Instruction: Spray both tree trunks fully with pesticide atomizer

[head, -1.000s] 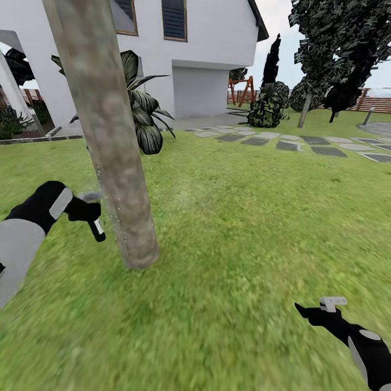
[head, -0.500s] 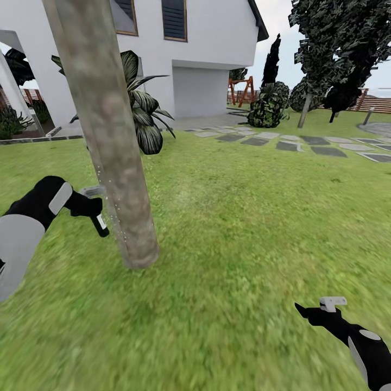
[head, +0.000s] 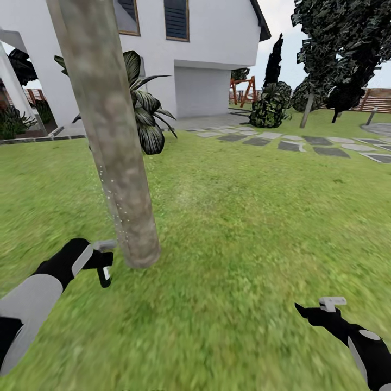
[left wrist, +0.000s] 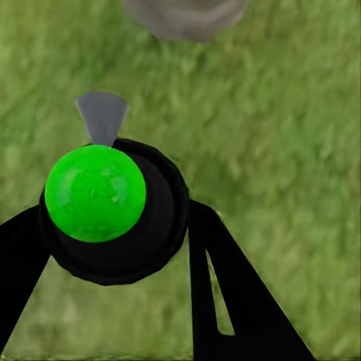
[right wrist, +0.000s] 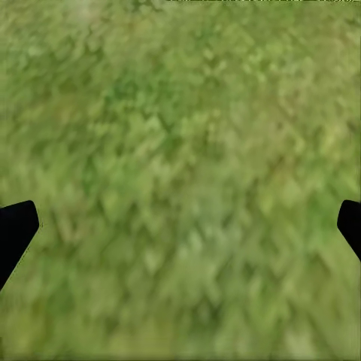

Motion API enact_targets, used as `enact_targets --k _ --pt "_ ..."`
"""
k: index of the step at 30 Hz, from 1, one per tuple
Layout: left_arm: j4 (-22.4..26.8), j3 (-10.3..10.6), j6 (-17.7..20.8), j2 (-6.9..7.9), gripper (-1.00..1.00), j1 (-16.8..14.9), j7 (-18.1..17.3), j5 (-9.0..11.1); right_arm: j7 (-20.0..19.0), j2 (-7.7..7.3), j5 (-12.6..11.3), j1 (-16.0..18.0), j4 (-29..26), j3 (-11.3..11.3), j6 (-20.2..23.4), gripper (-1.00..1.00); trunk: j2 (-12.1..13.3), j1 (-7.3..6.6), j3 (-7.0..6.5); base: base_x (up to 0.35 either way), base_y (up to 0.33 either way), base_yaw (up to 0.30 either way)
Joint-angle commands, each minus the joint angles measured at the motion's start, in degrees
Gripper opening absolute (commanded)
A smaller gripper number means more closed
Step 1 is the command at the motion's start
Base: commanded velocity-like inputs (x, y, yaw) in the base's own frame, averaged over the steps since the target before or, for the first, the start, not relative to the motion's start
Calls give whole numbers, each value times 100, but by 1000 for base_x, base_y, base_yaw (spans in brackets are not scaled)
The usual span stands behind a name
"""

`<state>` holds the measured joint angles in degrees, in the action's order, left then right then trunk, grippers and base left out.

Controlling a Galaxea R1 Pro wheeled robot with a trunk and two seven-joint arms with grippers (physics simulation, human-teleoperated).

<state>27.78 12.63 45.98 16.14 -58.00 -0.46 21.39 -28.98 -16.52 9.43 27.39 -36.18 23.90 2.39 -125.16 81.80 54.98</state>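
Spraying low: left gripper (head: 103, 259) clenches the atomizer (head: 104, 274) at the trunk (head: 117, 163) base's 9 o'clock; next, sweep bare bark. Right gripper (head: 317, 310) hangs released.

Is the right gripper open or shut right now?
Open. In the right wrist view the right gripper has its fingertips at opposite picture edges, with only grass between them.

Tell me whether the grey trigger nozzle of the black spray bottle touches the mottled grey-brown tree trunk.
Apart. In the left wrist view, green grass shows between the nozzle and the trunk's base.
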Motion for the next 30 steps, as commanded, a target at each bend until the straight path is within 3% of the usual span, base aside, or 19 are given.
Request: enact_targets --k 1,6,8,10,16,30 --pt "14 34 7 5 -100 51 8 10 -49 6 50 3 -12 36 25 100 -3 -1 5 0 0 226" --pt "-7 18 -89 12 -100 364 28 32 -47 8 50 3 -12 35 25 100 -3 -1 5 0 -169 168" --pt "-40 12 -559 3 -100 617 51 53 -47 8 50 3 -12 35 24 100 -3 -1 5 59 -266 21" --pt "-51 11 -728 -22 -100 692 52 77 -47 8 50 3 -12 35 25 100 -3 -1 5 126 -263 6" --pt "-56 9 -832 -197 -100 728 52 74 -47 8 50 3 -12 38 23 100 -3 -1 5 204 -224 1" --pt "-63 13 -836 -217 -100 747 37 93 -47 8 50 3 -12 35 25 100 -3 -1 -18 144 -248 204"
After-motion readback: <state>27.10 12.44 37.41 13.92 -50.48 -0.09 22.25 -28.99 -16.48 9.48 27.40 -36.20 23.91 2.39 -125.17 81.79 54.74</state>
